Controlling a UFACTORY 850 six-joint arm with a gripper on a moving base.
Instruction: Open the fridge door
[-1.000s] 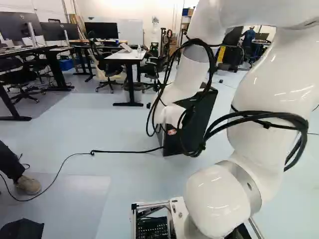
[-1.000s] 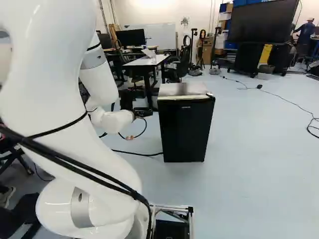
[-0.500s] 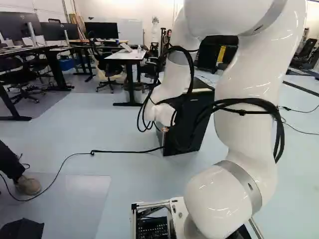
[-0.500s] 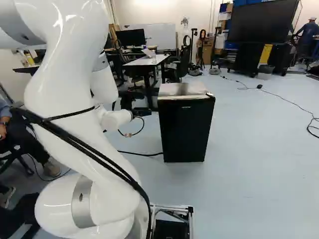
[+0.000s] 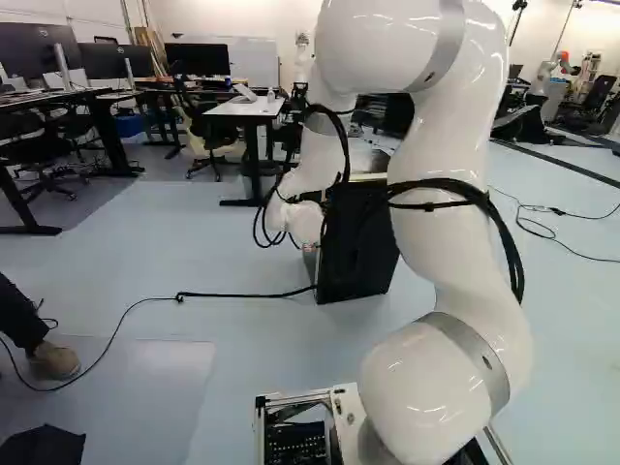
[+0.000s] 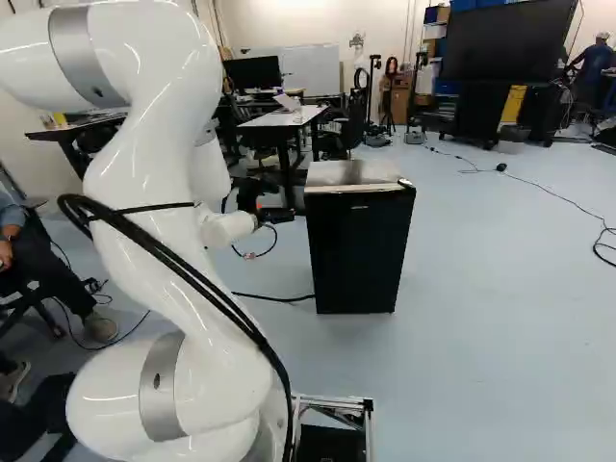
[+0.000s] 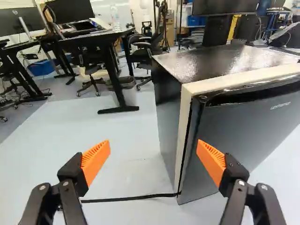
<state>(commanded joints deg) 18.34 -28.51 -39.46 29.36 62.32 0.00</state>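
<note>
Our arm (image 5: 441, 213) now stands further left in the left base view, its elbow (image 6: 164, 48) lower in the right one.

The left base view was taken from the base, behind the arm (image 5: 441, 165) and to its left, facing ahead and slightly down, with the lowest joint (image 5: 426, 387) close at its foot and the fridge (image 5: 363, 252) farther off, partly screened. The right base view, taken from behind the arm's right side, faced the same way and shared with the left the fridge, the floor (image 6: 481, 289) and the white-topped table (image 6: 286, 118). The wrist view looked along the end effector (image 6: 282, 216), nearest to the fridge, taking in its top, front and one side, the same table beyond.
</note>
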